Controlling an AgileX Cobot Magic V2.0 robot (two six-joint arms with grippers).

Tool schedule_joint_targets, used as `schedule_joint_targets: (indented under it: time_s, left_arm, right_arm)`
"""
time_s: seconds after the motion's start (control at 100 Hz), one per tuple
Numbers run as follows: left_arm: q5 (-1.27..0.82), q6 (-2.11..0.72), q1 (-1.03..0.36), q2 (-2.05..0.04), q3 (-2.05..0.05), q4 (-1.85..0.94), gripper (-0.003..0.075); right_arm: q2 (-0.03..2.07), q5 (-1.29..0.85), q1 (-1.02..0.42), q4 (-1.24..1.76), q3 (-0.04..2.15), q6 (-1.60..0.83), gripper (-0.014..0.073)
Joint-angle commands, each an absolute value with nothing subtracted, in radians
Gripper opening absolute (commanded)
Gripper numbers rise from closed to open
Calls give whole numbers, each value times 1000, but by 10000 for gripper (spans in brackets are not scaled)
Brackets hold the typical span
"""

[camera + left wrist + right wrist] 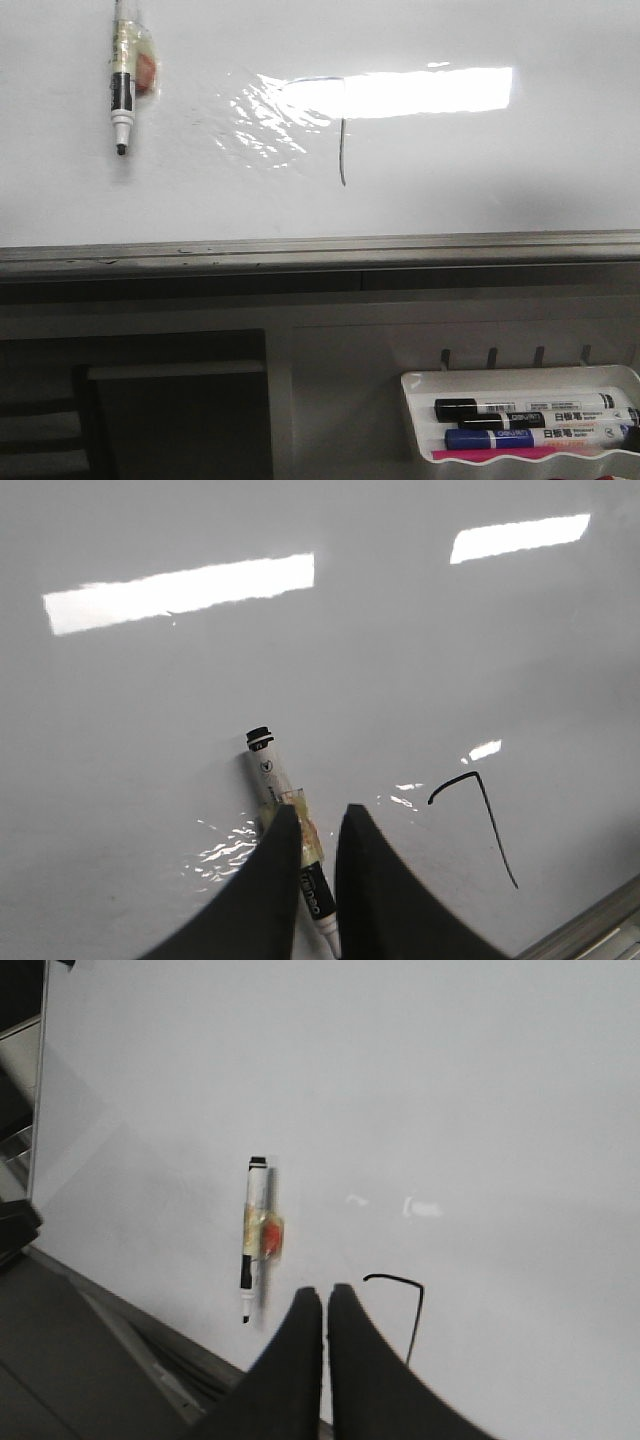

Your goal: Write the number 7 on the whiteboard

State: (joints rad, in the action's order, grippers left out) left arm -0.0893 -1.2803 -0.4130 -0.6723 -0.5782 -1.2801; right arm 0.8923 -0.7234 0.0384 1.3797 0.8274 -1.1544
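Note:
The whiteboard (470,170) fills the upper front view, with bright glare and a wrinkled film patch. The number 7 (342,150) is drawn near its middle; its top stroke is partly lost in glare. It also shows in the left wrist view (492,825) and the right wrist view (415,1310). A taped black-and-white marker (122,95) hangs on the board at upper left, tip down. My left gripper (318,815) is open, and the marker (272,770) shows through the gap behind it. My right gripper (325,1292) is shut and empty. Neither gripper shows in the front view.
The board's grey metal bottom edge (320,250) runs across the front view. Below right, a small white tray (420,382) holds several markers (530,412). A dark recess lies at lower left.

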Motion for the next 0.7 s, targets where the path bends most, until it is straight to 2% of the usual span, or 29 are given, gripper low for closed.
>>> schedule_joint_targets:
  time_s: [0.0, 0.11, 0.36, 0.54, 0.69]
  left_arm:
    - [-92, -1280, -411, -593, -549, -1304, -20]
    - [-90, -1280, -411, -486, -448, -1319, -20]
    - [-31, -1280, -411, -186, -246, -1354, -20]
    - [0, -1280, -411, -44, -230, -1407, -20]
    - [0, -1280, -411, -30, -228, -1409, -20]
  right_arm:
    - [813, -670, 45, 1447, 806, -1247, -53]
    - [677, -662, 45, 1502, 709, -1349, -53]
    - [355, -525, 45, 1499, 414, -1360, -53]
    - [201, -494, 45, 1499, 265, -1360, -53]
    - [151, -494, 45, 1499, 191, -1360, -53]
